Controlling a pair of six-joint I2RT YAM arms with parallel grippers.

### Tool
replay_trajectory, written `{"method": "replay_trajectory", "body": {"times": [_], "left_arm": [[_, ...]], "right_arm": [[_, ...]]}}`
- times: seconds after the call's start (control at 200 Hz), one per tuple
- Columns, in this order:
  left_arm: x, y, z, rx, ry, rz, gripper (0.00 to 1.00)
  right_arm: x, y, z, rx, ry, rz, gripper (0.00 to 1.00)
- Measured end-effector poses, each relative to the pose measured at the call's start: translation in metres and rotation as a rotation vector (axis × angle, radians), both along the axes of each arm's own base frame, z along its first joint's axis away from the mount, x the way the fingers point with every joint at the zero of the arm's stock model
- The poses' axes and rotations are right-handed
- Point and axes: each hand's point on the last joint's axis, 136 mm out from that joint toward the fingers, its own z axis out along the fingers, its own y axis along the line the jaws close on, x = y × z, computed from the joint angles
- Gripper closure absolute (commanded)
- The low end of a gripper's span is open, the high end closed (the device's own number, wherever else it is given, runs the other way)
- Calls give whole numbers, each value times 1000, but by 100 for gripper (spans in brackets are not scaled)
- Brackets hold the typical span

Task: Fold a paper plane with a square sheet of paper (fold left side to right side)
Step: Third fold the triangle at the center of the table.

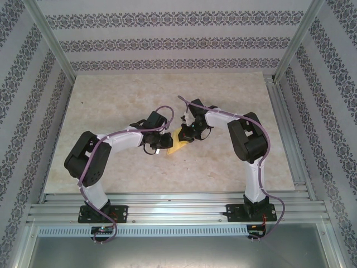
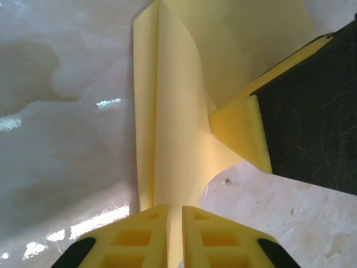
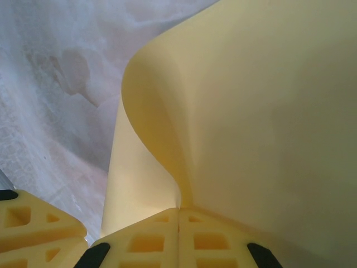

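Over the middle of the table (image 1: 111,167), left gripper (image 2: 175,218) is slightly open at the curled, partly folded sheet of paper (image 2: 173,111) and right gripper clamps it.

Thin square sheet of paper (image 2: 178,111): matt, smooth, pale yellow; table (image 2: 61,139): glossy marbled stone-look top, shows glare; left gripper (image 2: 175,212) fingers (image 2: 139,237): matt yellow moulded plastic; frame rails (image 1: 178,207): bare metal.

Pale marbled tabletop (image 1: 111,167), floral-striped wallpaper (image 1: 167,44) on three walls, aluminium rails (image 1: 178,207) along the near edge
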Motion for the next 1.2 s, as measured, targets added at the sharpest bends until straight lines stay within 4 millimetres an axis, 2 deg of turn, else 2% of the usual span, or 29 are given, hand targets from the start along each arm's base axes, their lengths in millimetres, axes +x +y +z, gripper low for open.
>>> {"method": "replay_trajectory", "body": {"times": [0.28,0.52,0.749,1.199], "left_arm": [[2,-2,9,-14,-18,-2,86],[5,-22,20,-47,-36,-40,86],[4,-35,12,-42,-20,-65,87],[4,-30,-5,7,-9,-66,88]], "right_arm": [[1,1,-2,-7,-2,3,100],[-2,2,-6,-17,10,12,100],[-2,4,-7,-17,9,17,100],[-2,4,-7,-17,9,17,100]]}}
